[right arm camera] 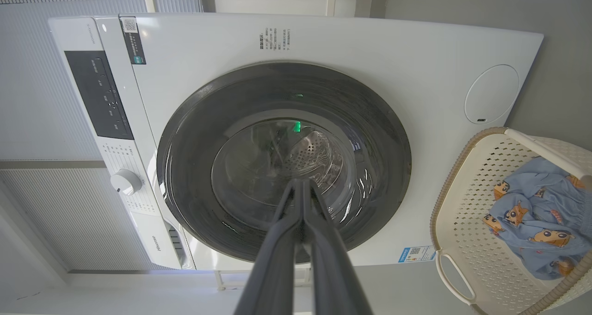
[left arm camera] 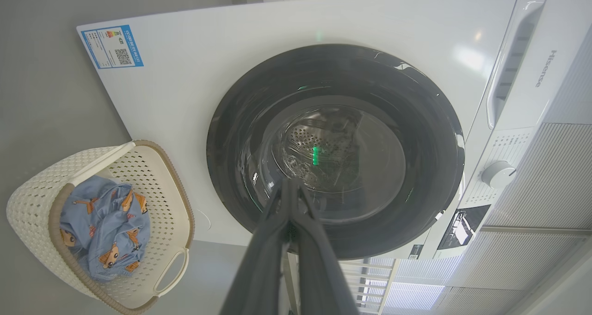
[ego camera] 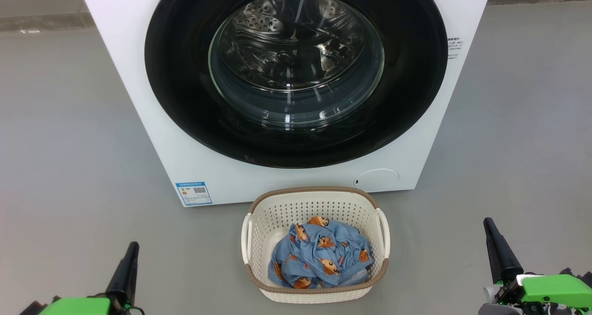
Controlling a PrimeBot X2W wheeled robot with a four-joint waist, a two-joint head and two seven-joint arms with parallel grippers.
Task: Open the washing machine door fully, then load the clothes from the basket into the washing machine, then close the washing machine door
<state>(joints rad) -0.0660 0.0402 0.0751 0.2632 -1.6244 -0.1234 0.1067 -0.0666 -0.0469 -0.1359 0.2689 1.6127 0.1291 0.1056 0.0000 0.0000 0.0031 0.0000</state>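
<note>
In the basket lie the clothes, apparently one blue garment

**Basket on the floor before the washer**

The washing machine stands on the floor, with its door closed flat in its front. The basket sits on the floor close before it, below the door. The clothes lie inside the basket. The left claw is well to the basket's left and the right claw well to its right.

Shut washing machine door bars entry; basket open-topped.
</note>
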